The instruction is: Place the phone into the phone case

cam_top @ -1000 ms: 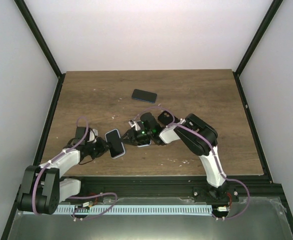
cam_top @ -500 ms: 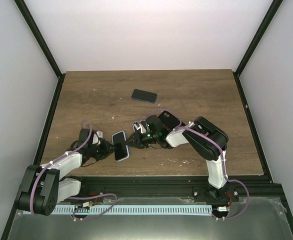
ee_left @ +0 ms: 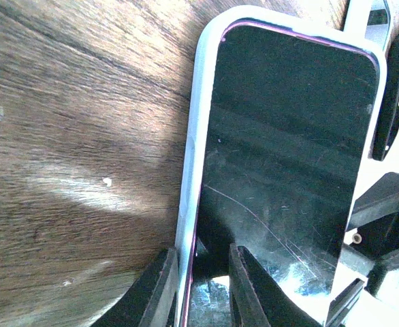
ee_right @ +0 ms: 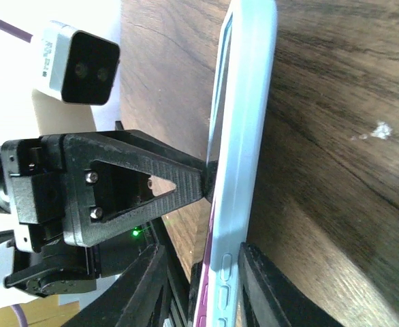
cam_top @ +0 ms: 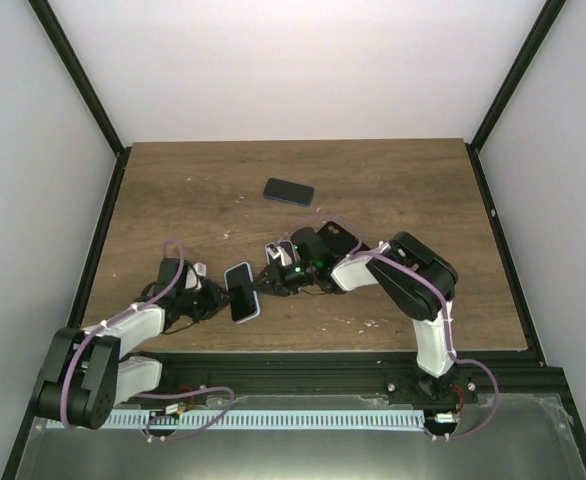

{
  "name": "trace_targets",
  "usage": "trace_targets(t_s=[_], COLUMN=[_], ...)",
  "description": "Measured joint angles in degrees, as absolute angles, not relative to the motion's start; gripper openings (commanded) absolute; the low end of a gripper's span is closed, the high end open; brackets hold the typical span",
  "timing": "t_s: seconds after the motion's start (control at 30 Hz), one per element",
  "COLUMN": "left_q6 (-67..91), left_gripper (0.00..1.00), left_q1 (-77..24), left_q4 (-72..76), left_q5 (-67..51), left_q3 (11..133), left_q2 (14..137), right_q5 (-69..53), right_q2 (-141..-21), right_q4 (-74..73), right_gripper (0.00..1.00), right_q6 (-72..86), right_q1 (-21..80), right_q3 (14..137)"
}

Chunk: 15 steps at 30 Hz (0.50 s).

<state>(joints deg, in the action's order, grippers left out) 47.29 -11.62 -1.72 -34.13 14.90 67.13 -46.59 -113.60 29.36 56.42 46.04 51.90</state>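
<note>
phone in case, clamped in left pincer, right pincer straddling it, grip unclear

Lit brightly and evenly from overhead in the top view, with only soft, short shadows. Showed a pale glare streak across the table to the left of the left fingers. Mirrored smeary highlights in the phone just ahead of them, with fine scratches sharp. Blurred the right fingers close up; blew out to white beyond them, upper left.
</note>
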Motion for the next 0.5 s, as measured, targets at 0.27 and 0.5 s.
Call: trace_targets(t_s=[0.27, 0.5], left_q6=[47.31, 47.33], left_gripper=[0.22, 0.29], left_q1=[-11.62, -11.64], left_q4=[-1.32, -1.74], left_q5=[-34.39, -34.26], left_q3=[14.9, 14.9], left_q2=[67.57, 67.09], right_q5=[-45.54, -45.32], right_q2=[-113.58, -113.23], right_q4=[18.96, 17.28], right_gripper=[0.12, 0.01], right_q6=[50.52, 48.93], right_q1=[45.91, 45.74], right_q3=[55.42, 55.81])
